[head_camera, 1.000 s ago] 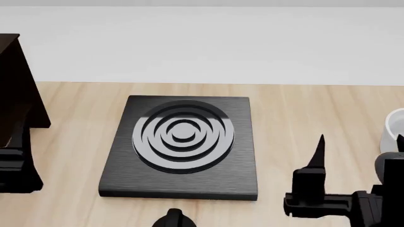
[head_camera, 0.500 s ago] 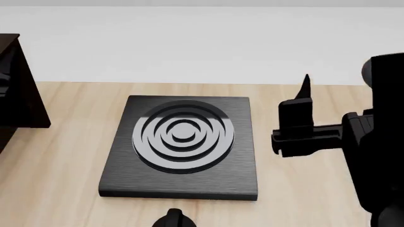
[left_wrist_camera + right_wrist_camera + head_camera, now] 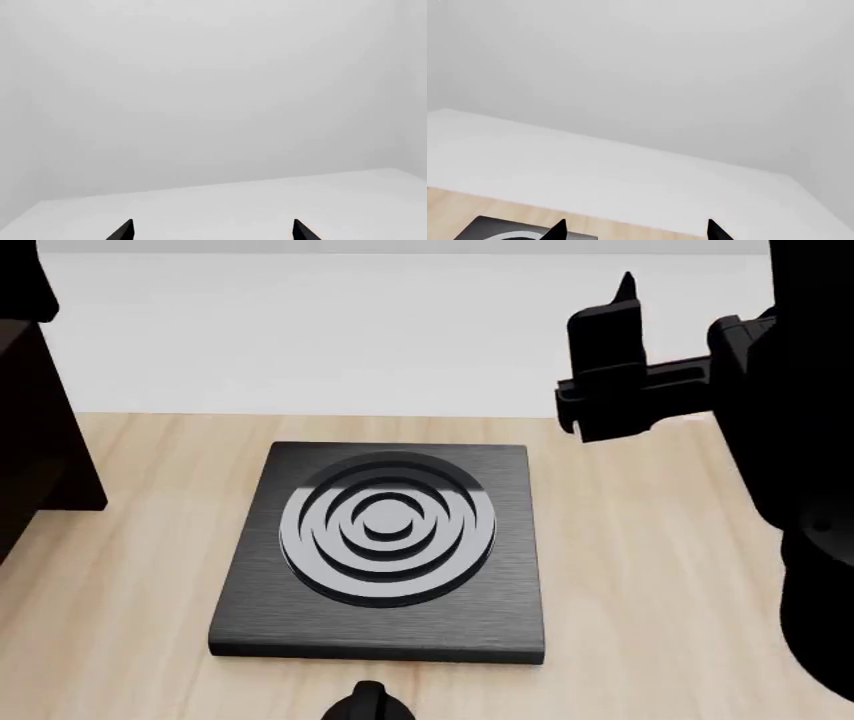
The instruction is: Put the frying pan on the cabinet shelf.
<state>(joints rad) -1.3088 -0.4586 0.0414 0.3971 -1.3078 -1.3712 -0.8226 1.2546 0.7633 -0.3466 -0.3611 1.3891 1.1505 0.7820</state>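
Observation:
The frying pan is not in any view. The very dark brown cabinet (image 3: 47, 440) stands at the head view's left edge; only its side panel shows, and no shelf board can be made out. My right gripper (image 3: 623, 290) is raised high over the table's far right, beyond the hob plate. In the right wrist view it (image 3: 636, 230) is open and empty, its tips wide apart. My left gripper (image 3: 213, 231) is open and empty, facing bare white wall and floor. A dark shape (image 3: 20, 280) at the head view's top left may be my left arm.
A square black hob plate with concentric rings (image 3: 384, 540) lies mid-table on the pale wooden table (image 3: 641, 570); its corner shows in the right wrist view (image 3: 500, 232). A black knob (image 3: 367, 704) shows at the near edge. My right arm fills the right side.
My right arm has risen from low at the table's front right to high over the far right, covering the white bowl. The dark arm parts at lower left are gone.

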